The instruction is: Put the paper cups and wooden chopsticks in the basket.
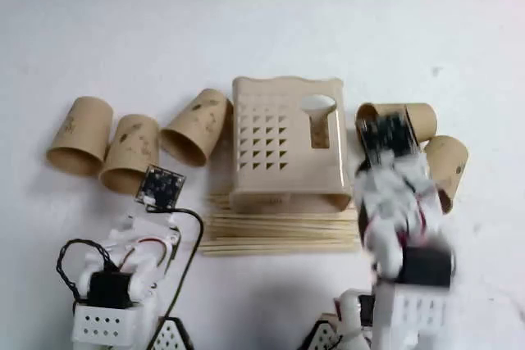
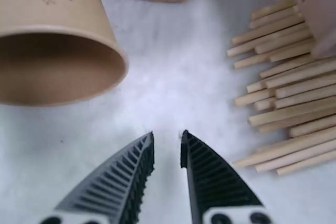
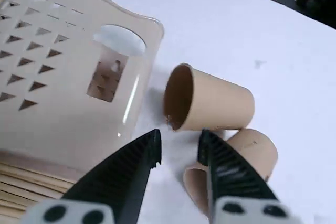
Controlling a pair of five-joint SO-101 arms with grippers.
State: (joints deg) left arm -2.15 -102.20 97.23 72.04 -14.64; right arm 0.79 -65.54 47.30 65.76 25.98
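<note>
The beige plastic basket (image 1: 287,141) lies tipped over in the middle of the white table. Wooden chopsticks (image 1: 279,231) are piled along its near side. Three paper cups lie on their sides to its left (image 1: 80,134) (image 1: 131,153) (image 1: 197,126), and two to its right (image 1: 410,119) (image 1: 447,165). My left gripper (image 2: 167,145) hovers low over bare table, open a little and holding nothing, with a cup's mouth (image 2: 52,61) ahead and chopsticks (image 2: 283,87) beside it. My right gripper (image 3: 178,148) is open just short of a cup's rim (image 3: 176,98), above a second cup (image 3: 236,161).
The basket's wall (image 3: 68,77) stands close beside my right gripper. The right arm (image 1: 398,202) covers part of the two right cups in the high view. Bare table stretches behind the basket, and its far edge runs along the back.
</note>
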